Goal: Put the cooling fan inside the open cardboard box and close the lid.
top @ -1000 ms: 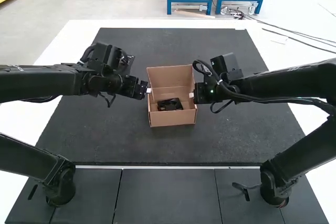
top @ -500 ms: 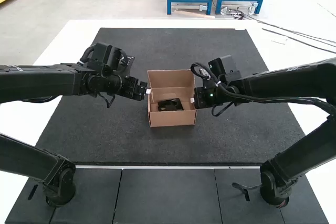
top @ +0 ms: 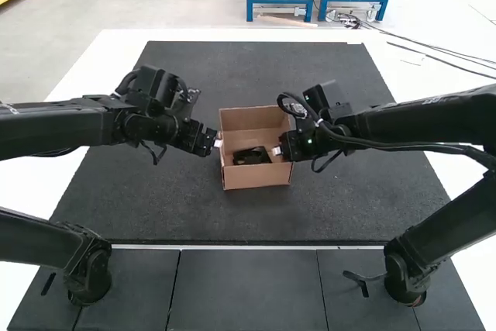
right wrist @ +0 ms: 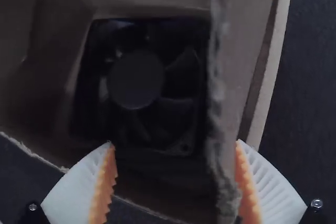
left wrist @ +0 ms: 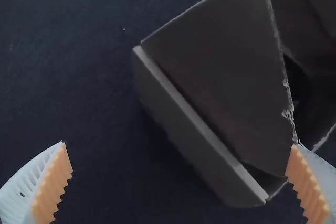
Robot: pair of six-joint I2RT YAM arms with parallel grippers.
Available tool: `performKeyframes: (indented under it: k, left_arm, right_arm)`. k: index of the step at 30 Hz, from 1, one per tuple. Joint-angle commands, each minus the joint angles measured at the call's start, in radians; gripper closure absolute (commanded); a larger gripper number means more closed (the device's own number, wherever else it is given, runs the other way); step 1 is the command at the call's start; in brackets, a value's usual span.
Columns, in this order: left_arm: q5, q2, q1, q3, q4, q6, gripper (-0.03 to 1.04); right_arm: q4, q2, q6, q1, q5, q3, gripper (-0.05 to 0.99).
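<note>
- The black rubber mat [top: 155, 191] was spread over most of the table, and everything else was set on it.
- The brown open-topped cardboard box [top: 254, 174] was placed near the middle of the mat, between the two arms. Its rear lid flap [top: 252, 118] was seen standing upright, so the closing of the lid was judged to be not yet done.
- The left gripper [top: 215, 139] was held at the box's left side with its white ribbed fingers spread wide. A corner of the box lay between them, and one orange pad [left wrist: 304, 184] was seen just at the edge of the side wall. Nothing was gripped.
- The right gripper [top: 279, 149] was held at the box's right side, also spread apart. The right wall's torn top edge was straddled, one finger inside the box and one outside, without being clamped.
- The black square cooling fan [right wrist: 134, 87] was lying flat on the box floor. The first half of the task was therefore judged complete, with only the folding down of the lid left.
</note>
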Motion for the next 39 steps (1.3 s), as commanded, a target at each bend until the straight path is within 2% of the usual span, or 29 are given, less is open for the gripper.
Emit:
performKeyframes:
  k: [1, 6, 15, 20, 26, 28, 32, 39]
  left_arm:
    - [0.011, -0.02, -0.005, -0.001, 0.001, 0.017, 0.05]
    - [0.011, -0.02, -0.005, 0.002, 0.0, 0.017, 0.05]
    - [0.011, -0.026, -0.002, 0.005, -0.007, 0.023, 0.05]
    - [0.009, -0.047, 0.001, 0.01, -0.02, 0.018, 0.05]
    - [-0.043, -0.066, 0.027, 0.005, -0.031, 0.015, 0.05]
    - [-0.058, -0.073, 0.038, 0.005, -0.037, 0.015, 0.05]
    - [-0.086, -0.089, 0.045, 0.01, -0.042, 0.017, 0.05]
    - [-0.138, -0.09, 0.056, 0.02, -0.016, 0.017, 0.05]
  right_arm:
    - [-0.02, 0.014, -0.005, -0.002, 0.03, 0.029, 0.38]
    - [-0.039, 0.013, -0.007, -0.004, 0.033, 0.056, 0.35]
    - [-0.04, 0.013, -0.045, -0.004, 0.093, 0.057, 0.35]
    - [-0.042, -0.004, -0.064, -0.006, 0.094, 0.059, 0.31]
    - [-0.039, -0.048, -0.07, -0.009, 0.104, 0.057, 0.23]
    - [-0.039, -0.068, -0.099, -0.007, 0.124, 0.057, 0.18]
    - [-0.045, -0.11, -0.14, -0.007, 0.127, 0.06, 0.08]
    - [-0.05, -0.185, -0.173, -0.013, 0.128, 0.063, 0.05]
